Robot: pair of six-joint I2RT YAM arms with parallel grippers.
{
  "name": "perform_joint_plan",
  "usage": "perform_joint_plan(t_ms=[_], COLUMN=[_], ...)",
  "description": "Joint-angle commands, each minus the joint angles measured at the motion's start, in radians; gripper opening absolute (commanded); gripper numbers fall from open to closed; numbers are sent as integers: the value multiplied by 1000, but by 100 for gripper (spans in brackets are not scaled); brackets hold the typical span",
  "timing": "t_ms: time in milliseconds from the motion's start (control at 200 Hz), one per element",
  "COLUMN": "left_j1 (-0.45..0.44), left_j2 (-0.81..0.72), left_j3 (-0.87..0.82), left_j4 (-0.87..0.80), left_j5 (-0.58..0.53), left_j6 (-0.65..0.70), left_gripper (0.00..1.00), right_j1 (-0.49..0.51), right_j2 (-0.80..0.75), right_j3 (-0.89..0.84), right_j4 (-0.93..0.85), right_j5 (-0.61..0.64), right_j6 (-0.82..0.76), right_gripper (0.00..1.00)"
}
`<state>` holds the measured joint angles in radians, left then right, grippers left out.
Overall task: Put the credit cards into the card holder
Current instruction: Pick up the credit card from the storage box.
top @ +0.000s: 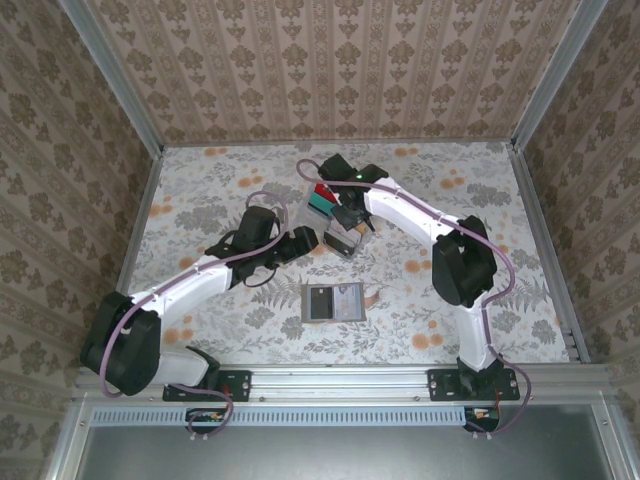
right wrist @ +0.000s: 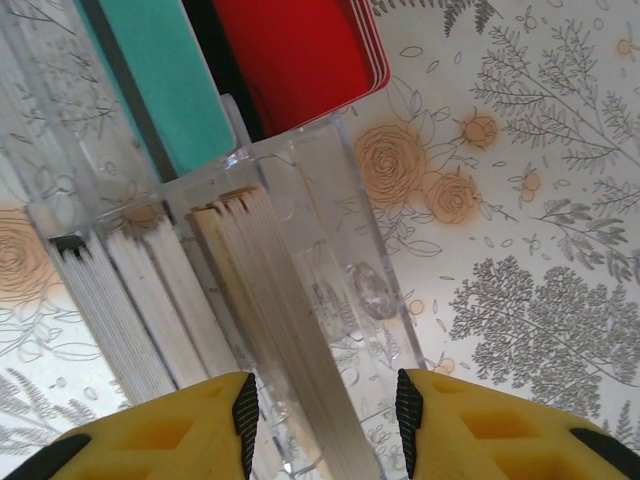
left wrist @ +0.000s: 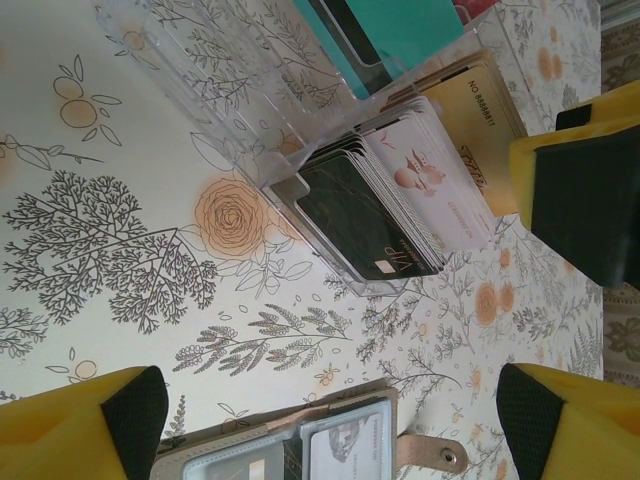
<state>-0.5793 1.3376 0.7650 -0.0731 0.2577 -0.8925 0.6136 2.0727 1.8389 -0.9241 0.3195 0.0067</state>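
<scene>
Credit cards (right wrist: 260, 300), thin tan plastic, partly fill a clear slotted rack (right wrist: 340, 230); the closing right gripper (right wrist: 322, 420) straddling them may pinch its wall. Left gripper (left wrist: 320, 415), at its 8 o'clock, gapes empty.

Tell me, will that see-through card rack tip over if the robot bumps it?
Probably not easily: the clear rack looks wide and some of its slots are packed with card stacks, so it is likely heavy for its size. Its smooth plastic might slide on the table instead. It looks hard and stiff, not bendy.
</scene>
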Motion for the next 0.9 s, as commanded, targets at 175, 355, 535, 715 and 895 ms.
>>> perform_joint_plan(t_ms=[175, 355, 535, 715, 895], left_j1=[19, 22, 23, 24, 24], left_j2=[-10, -9, -10, -11, -11], left_j3=[-13, -11, -15, -16, -16], left_j4=[14, 9, 6, 3, 0], left_j5=[23, 28, 31, 32, 33], left_j6=[18, 18, 15, 12, 13], left_gripper=[89, 89, 89, 89, 89], right_j1=[23, 34, 35, 35, 35], right_j2=[65, 73, 61, 48, 38], right_j3=[43, 36, 30, 19, 8], right_j4=[-41, -17, 4, 16, 25], right_j5=[128, 232, 274, 286, 288], right_j6=[-56, -74, -79, -76, -74], right_gripper=[43, 40, 39, 38, 34])
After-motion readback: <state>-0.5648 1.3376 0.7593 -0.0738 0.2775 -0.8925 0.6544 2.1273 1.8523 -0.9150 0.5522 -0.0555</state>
